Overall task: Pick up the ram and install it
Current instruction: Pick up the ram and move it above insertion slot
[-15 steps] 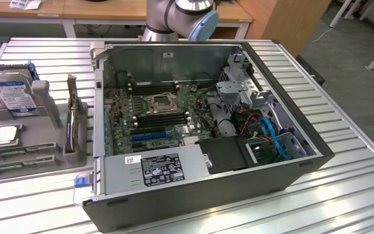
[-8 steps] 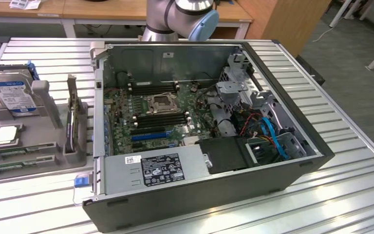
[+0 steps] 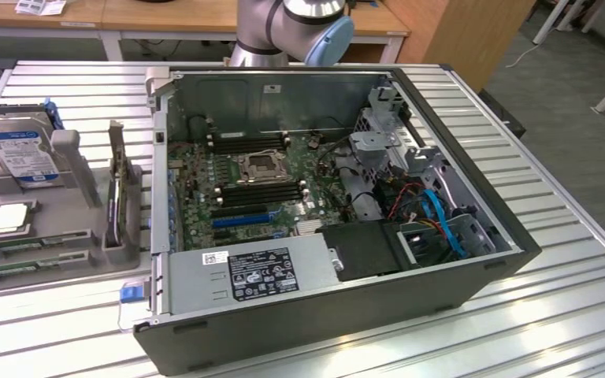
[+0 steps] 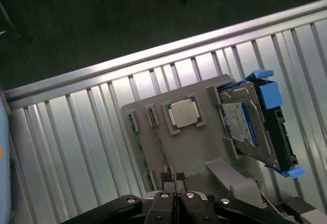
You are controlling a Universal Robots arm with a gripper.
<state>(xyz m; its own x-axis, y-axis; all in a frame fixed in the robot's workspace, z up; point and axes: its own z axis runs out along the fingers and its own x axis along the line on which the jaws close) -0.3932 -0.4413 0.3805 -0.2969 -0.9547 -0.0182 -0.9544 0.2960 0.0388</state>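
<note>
- One arm (image 3: 287, 24) stands behind the open computer case (image 3: 313, 346).
- Its gripper (image 4: 173, 179) hangs above the grey tray (image 4: 199, 147), jaws pressed together on nothing.
- The ram (image 3: 31, 241) lies in that tray.

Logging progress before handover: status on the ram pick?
Gripper shut, empty, over grey tray. Ram lying in its tray slot, not picked. CPU and hard drive alongside in tray.

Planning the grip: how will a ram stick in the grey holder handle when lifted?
The ram stick looks thin, so probably light and stiff yet fragile. It sits slotted in the holder, so it may bind if tilted.
</note>
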